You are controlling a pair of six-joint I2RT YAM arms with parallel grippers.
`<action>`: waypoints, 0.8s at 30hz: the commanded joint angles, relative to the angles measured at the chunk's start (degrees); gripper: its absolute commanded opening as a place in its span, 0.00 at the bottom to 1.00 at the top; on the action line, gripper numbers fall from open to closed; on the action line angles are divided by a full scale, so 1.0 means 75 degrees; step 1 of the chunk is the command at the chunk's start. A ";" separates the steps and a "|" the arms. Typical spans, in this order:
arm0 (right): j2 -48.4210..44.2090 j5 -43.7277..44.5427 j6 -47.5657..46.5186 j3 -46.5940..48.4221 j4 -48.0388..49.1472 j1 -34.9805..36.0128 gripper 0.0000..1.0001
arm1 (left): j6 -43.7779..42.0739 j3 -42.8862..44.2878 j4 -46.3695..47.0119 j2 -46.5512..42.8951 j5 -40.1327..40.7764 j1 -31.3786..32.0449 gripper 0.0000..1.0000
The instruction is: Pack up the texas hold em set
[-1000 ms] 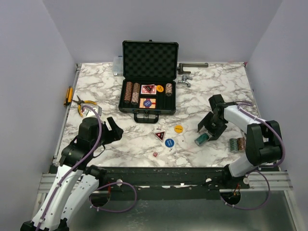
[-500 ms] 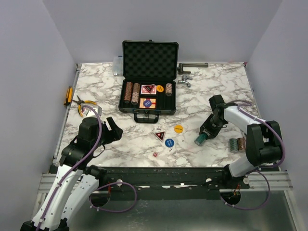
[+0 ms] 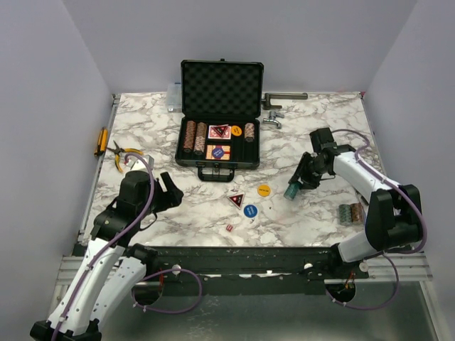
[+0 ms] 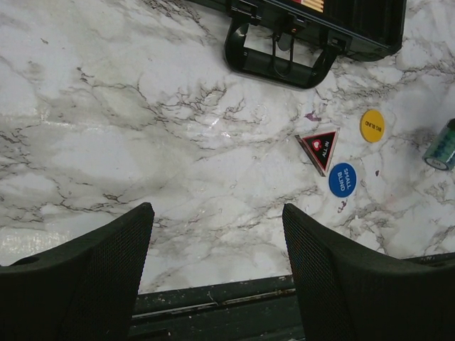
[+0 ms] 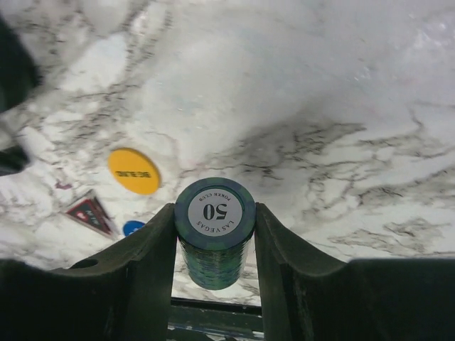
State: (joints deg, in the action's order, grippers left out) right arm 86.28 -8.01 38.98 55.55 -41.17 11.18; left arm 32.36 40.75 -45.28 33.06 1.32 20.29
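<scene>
The black briefcase [image 3: 222, 89] stands open at the back of the table, with brown chip stacks [image 3: 195, 136], cards and discs in its foam tray. My right gripper [image 3: 293, 187] [image 5: 215, 213] is shut on a teal chip stack [image 3: 291, 191] [image 5: 215, 238], held off the table right of the yellow disc [image 3: 264, 190]. A red triangle [image 3: 236, 199], a blue disc [image 3: 249, 210] and dice [image 3: 229, 227] lie loose in front of the case. A second teal stack [image 3: 350, 213] lies at the near right. My left gripper [image 3: 170, 193] [image 4: 217, 213] hangs open over bare marble near the front edge.
Pliers [image 3: 124, 153] and a yellow-handled tool [image 3: 102, 141] lie at the left edge. Metal tools [image 3: 274, 117] and a clear plastic box [image 3: 173, 96] sit beside the case at the back. The case handle [image 4: 279, 60] faces the loose pieces.
My right gripper closed on the teal chip stack, then lifted it up and a little left. The left arm barely shifted.
</scene>
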 commanded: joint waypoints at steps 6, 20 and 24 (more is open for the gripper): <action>-0.0108 -0.0851 -0.0503 0.0813 0.0348 0.0196 0.09 | -0.0072 -0.0049 0.0098 0.0184 -0.0169 0.0099 0.73; 0.0588 -0.0687 -0.1686 0.2329 -0.0487 0.0191 0.01 | 0.0087 0.0017 -0.0126 -0.0669 0.0523 0.0106 0.74; 0.0961 -0.0678 -0.1839 0.3240 -0.0760 0.0202 0.01 | 0.0152 -0.0111 -0.0116 -0.0648 0.0563 0.0107 0.74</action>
State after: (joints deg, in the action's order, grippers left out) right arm 91.42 -11.70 27.70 73.10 -44.47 12.38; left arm 32.77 40.69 -45.58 28.45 3.44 20.75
